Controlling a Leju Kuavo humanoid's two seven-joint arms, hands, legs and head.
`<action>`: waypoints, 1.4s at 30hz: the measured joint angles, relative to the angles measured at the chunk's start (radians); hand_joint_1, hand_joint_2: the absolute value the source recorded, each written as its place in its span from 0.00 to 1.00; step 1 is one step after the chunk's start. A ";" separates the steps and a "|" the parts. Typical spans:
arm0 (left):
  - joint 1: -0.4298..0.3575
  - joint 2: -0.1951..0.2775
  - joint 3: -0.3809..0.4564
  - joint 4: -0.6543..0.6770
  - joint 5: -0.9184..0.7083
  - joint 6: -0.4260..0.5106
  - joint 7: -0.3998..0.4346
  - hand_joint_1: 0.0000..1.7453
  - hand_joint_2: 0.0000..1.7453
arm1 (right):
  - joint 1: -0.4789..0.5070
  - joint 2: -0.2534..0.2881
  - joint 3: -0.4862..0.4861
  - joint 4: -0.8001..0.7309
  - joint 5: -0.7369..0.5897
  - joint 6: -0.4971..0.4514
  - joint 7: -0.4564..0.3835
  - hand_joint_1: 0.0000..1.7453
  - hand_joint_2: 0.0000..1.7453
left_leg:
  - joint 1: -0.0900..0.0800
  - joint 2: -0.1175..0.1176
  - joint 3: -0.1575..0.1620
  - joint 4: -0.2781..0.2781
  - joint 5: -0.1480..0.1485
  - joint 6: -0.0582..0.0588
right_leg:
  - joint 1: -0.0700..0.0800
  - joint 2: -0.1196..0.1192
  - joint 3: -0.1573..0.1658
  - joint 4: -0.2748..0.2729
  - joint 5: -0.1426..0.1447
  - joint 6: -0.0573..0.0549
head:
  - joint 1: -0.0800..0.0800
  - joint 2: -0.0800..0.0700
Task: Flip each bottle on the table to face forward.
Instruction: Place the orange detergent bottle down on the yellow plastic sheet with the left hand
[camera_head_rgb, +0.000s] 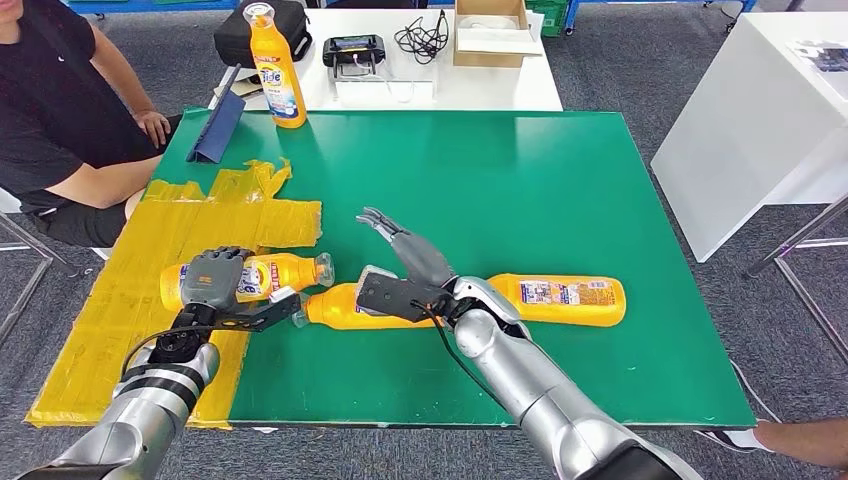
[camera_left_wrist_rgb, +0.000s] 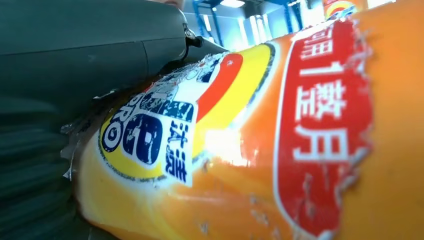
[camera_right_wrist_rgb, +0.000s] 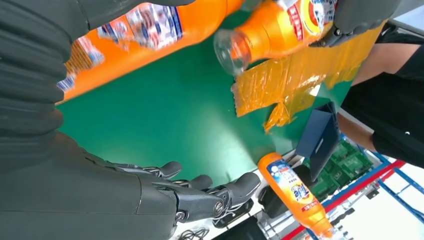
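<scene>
The left hand (camera_head_rgb: 212, 277) is gripping a lying bottle (camera_head_rgb: 272, 272) on the green worktop (camera_head_rgb: 520, 180), while the right hand (camera_head_rgb: 405, 262) is hovering, fingers (camera_right_wrist_rgb: 210, 197) spread wide, over another bottle (camera_head_rgb: 560, 299).

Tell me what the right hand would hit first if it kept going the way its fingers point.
Probably nothing near: the right hand points up-left over bare green table; the upright bottle stands far along roughly that line.

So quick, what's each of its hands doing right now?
Left hand: gripping the lying bottle on the yellow tape.
Right hand: open, fingers spread, holding nothing.
</scene>
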 joint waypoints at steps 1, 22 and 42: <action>-0.001 -0.001 -0.004 0.002 0.000 -0.002 0.001 0.00 1.00 | 0.001 0.000 0.001 0.000 0.000 0.001 0.000 0.00 1.00 | 0.000 0.000 0.000 0.000 0.000 0.000 | 0.000 0.000 0.000 0.000 0.000 0.000 | 0.000 0.000; -0.026 0.023 -0.033 0.023 0.382 -0.224 -0.310 0.00 0.00 | -0.038 0.008 0.040 0.122 0.098 0.008 0.097 0.00 1.00 | 0.000 0.000 0.001 0.000 0.001 0.000 | 0.000 0.000 0.001 0.002 0.000 0.000 | 0.000 0.000; 0.125 0.081 0.147 -0.260 1.331 -0.897 -0.591 0.00 0.00 | -0.097 -0.013 0.090 0.301 0.233 0.102 0.205 0.00 1.00 | 0.000 0.000 0.001 0.000 0.001 0.000 | 0.000 0.000 0.000 0.002 0.000 0.000 | 0.000 0.000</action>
